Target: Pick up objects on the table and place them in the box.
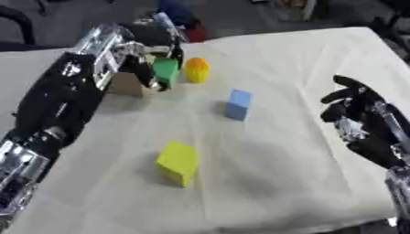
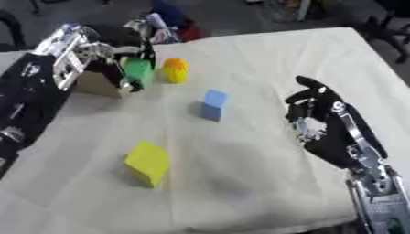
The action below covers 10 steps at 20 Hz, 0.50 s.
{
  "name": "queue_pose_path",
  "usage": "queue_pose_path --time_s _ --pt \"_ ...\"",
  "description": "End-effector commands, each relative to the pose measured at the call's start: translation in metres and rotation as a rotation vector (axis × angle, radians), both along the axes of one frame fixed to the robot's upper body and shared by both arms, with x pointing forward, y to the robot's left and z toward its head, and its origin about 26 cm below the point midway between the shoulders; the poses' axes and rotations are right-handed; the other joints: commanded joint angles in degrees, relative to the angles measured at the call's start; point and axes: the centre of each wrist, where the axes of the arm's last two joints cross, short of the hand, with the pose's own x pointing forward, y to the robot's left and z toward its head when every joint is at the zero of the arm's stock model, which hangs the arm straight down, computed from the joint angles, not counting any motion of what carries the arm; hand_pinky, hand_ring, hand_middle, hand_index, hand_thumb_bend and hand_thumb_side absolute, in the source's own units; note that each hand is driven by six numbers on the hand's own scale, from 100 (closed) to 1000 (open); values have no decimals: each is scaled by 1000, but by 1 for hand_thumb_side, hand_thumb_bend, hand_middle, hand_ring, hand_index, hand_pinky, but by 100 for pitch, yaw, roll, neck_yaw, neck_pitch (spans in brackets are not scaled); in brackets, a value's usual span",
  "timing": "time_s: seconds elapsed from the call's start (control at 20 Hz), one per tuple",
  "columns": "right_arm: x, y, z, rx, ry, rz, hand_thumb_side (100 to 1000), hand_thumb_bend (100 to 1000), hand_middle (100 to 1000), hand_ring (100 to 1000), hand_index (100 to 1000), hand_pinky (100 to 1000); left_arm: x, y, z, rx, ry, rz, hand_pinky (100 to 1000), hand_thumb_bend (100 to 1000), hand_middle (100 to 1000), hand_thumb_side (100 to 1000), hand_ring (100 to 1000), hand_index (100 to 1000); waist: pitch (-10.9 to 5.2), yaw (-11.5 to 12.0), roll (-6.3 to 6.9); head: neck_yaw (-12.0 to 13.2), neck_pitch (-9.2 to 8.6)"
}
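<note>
**While the left hand carries the green block to the box, three objects wait**

With its fingers curled around the green block [image 1: 166, 71], the left hand [image 1: 132, 55] hangs at the rim of the small tan box [image 1: 124, 84] at the far left of the table [image 1: 304, 55]. The block looks to be just at the box's near edge rather than inside it. To finish well, I judge the hand should carry the block fully over the opening, lower it until it clears the rim, and only then open, so it does not tip onto the cloth or knock the orange piece [image 1: 197, 69] just beside it.

The right hand [image 2: 320, 116] idles at the right side, fingers relaxed and empty.

Counted: one green block held, one orange piece, one blue block [image 1: 239, 104], one yellow block [image 1: 179, 162], one box.
</note>
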Motion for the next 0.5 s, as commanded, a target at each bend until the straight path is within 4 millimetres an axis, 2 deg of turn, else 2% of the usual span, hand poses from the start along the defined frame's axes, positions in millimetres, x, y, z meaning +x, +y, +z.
queue_pose_path --time_s 0.05,0.25,0.4,0.5 --pt "1 -3 5 -10 -18 -4 453 100 637 563 922 562 4 35 27 -99 -132 224 653 330 467 101 491 605 -103 8 4 4 25" --pt "1 -3 4 -12 -14 -1 452 100 637 563 922 562 18 63 2 -148 -205 493 657 346 489 119 512 634 -101 -20 -12 34 25" --pt "1 -1 5 -10 -15 8 452 100 637 563 922 562 22 70 -17 -140 -266 602 668 358 498 130 520 646 -83 -40 -18 53 25" --pt "1 0 5 -9 -17 10 452 100 638 563 923 563 23 73 -29 -122 -311 653 713 426 587 143 600 738 -68 -58 -27 51 25"
